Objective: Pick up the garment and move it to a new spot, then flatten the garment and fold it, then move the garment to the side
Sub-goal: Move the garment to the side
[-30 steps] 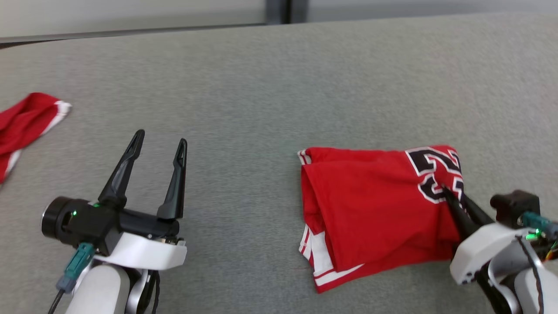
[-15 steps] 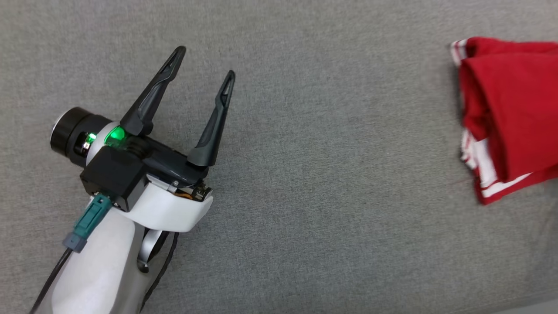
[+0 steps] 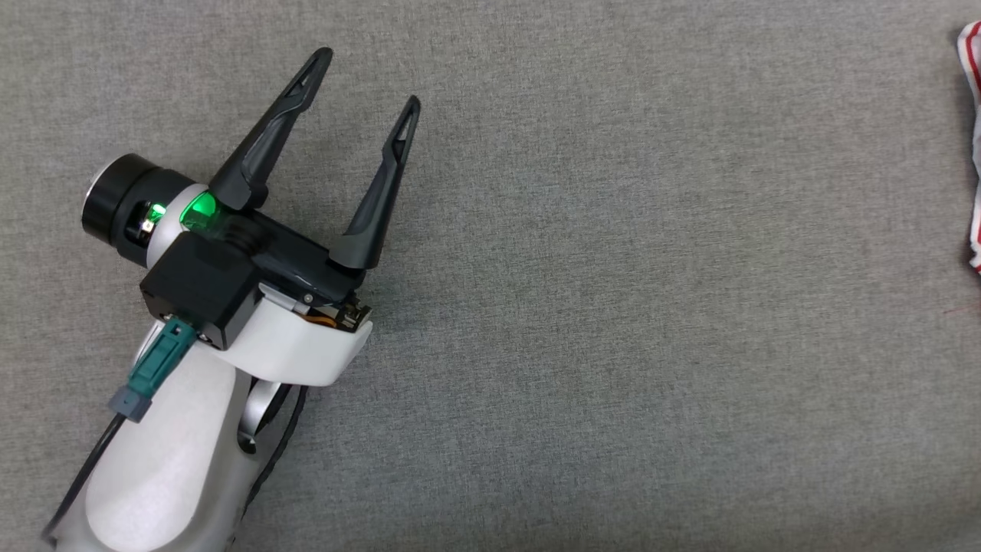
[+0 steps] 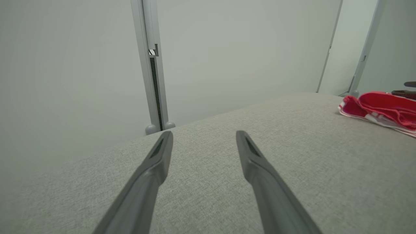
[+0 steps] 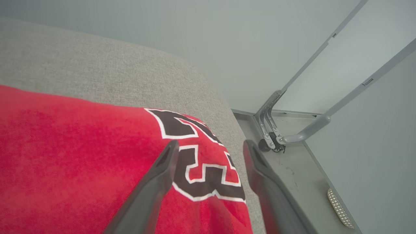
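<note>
Opened now, the right claw (image 5: 211, 143) was pinched on the numbered corner of the garment (image 5: 81, 156) a second ago. Its two fingers stand apart with nothing between them. The head camera has also swung away, so the garment's slide to the right edge of the head view is partly the camera's doing, partly the cloth's.

The folded red garment lies flat on the grey counter (image 3: 613, 307), directly beneath the right claw's fingertips. The black number sits between and just under the fingers. From that corner the cloth spreads away to the wrist view's left, so its length appears to run off sideways from the claw rather than along the fingers. The right arm comes in over the garment's end nearest the counter edge, fingers tilted down toward the cloth. Whether the tips touch the cloth I cannot tell.

The left claw (image 3: 369, 77) is well apart from the garment, with a wide stretch of bare counter between them. It hovers low, nearly level, fingers spread and empty.

The right arm is by far the nearer. With the garment folded and let go, the likely next move is a clean lift straight off the cloth, so that no finger drags the top layer.
</note>
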